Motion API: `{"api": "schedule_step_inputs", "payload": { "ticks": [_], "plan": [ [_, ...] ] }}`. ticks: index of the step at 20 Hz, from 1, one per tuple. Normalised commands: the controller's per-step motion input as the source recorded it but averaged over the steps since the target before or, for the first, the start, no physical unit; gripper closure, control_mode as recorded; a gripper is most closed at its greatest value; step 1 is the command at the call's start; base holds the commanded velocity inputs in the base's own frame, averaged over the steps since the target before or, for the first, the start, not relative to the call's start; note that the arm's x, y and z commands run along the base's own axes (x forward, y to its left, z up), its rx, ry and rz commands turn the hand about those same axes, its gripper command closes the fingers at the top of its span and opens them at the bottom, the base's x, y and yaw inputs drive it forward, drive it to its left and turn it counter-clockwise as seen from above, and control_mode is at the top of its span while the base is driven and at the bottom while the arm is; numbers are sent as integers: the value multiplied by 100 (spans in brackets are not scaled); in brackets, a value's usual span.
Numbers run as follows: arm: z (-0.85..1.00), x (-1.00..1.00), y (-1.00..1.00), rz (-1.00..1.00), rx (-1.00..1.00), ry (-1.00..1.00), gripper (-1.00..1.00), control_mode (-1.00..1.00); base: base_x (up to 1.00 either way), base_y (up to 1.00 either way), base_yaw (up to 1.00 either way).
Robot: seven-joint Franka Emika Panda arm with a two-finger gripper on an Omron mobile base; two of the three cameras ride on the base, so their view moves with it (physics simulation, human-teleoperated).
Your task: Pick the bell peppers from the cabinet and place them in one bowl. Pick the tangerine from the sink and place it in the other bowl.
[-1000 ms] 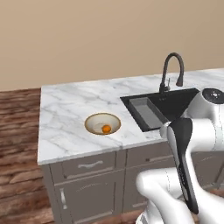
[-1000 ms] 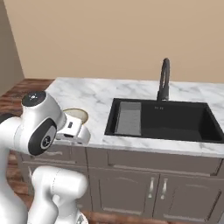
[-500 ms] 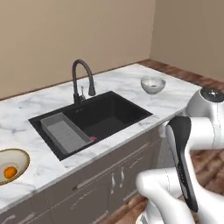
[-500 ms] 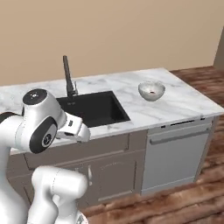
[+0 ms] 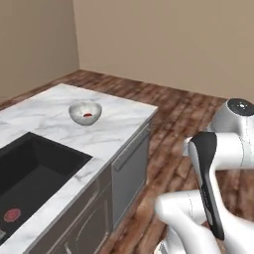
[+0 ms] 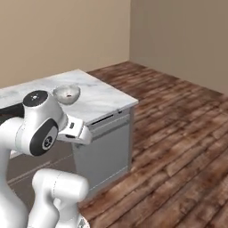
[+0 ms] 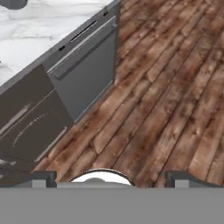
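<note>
With its jaws spread wide and empty, the two-finger gripper (image 7: 106, 176) looks down at the wood floor, so keep turning toward the cabinet and approach level; the white-grey speckled bowl (image 5: 85, 112), at ten o'clock on the marble counter (image 5: 116, 129), holds one glossy red pepper (image 5: 88, 115)

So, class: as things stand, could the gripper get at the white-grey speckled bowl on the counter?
Probably not yet. The bowl sits far across the marble counter, while the open gripper points down at the wooden floor beside the cabinets. Nothing blocks it; the arm must swing over.
</note>
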Motion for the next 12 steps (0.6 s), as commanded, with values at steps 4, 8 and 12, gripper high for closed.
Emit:
{"api": "schedule_step_inputs", "payload": {
  "ticks": [4,8,12],
  "plan": [
    [0,0,0,0,0,0,-100,100,84,-92,-43],
    [0,0,0,0,0,0,-100,100,100,-75,-24],
    [0,0,0,0,0,0,-100,100,100,-49,-1]
  ]
}}
